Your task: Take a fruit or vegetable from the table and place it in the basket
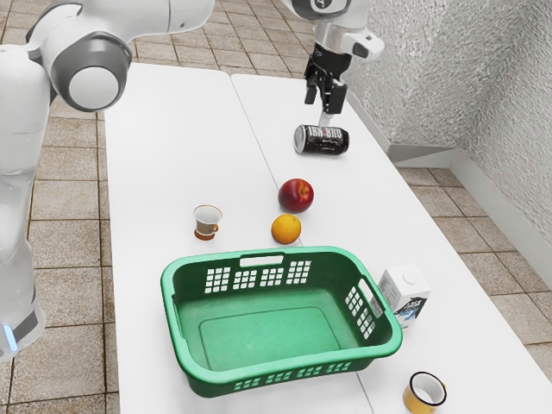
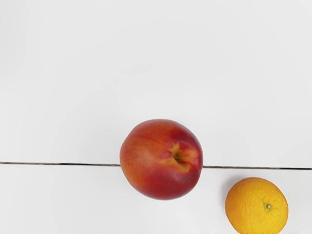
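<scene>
The end effector (image 1: 325, 84) hangs above the table (image 1: 172, 147), its two black fingers parted, with nothing in their hold. Exactly how wide they stand is hard to judge, since they are small and dark and seen at a slant. Just under it in the exterior view is a small pale patch (image 1: 326, 119) I can't make out, and right below that, a black can (image 1: 322, 141) lying on its side.

The fruit is on the table, lower than the end effector: a red nectarine or peach (image 2: 161, 159), apart from the fingers, its stem hollow showing in the wrist view, and an orange (image 2: 256, 205) near it, a little farther from the end effector. The orange is cut off at the wrist view's lower edge. The red fruit hides part of the dark seam (image 2: 63, 164) in the tabletop.

Farther from the end effector, past both fruits, sits the green basket (image 1: 285, 375); its near wall hides part of its floor. Beside it, toward the exterior view's right, a white carton (image 1: 403, 293) is partly covered by the rim. The yellow mug (image 1: 423, 397), well away from the end effector, meets the exterior view's lower edge. The small cup (image 1: 207, 221) stands near the orange, toward the exterior view's left. The arm (image 1: 332, 10) is cropped at the top.
</scene>
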`<state>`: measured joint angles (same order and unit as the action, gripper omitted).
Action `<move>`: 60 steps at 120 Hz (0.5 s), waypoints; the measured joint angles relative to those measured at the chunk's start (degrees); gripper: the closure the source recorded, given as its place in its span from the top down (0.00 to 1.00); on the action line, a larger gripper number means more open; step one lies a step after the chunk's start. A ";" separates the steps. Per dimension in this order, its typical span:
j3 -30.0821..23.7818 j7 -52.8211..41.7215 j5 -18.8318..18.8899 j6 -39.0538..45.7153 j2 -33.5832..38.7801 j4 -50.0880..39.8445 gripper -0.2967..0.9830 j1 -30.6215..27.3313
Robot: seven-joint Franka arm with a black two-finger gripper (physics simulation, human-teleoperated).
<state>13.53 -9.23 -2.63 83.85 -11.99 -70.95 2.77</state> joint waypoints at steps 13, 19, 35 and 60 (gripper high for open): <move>0.03 -0.70 -0.05 -0.08 -0.01 0.00 0.77 -0.02; 0.10 -0.97 -0.18 -0.10 -0.06 0.00 0.77 -0.02; 1.18 -1.54 -1.73 -0.14 -0.31 -0.03 0.77 -0.26; 1.15 -2.14 -2.96 -0.17 -0.70 0.43 0.77 -0.72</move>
<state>14.69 -11.37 -5.59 83.68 -12.69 -70.52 2.06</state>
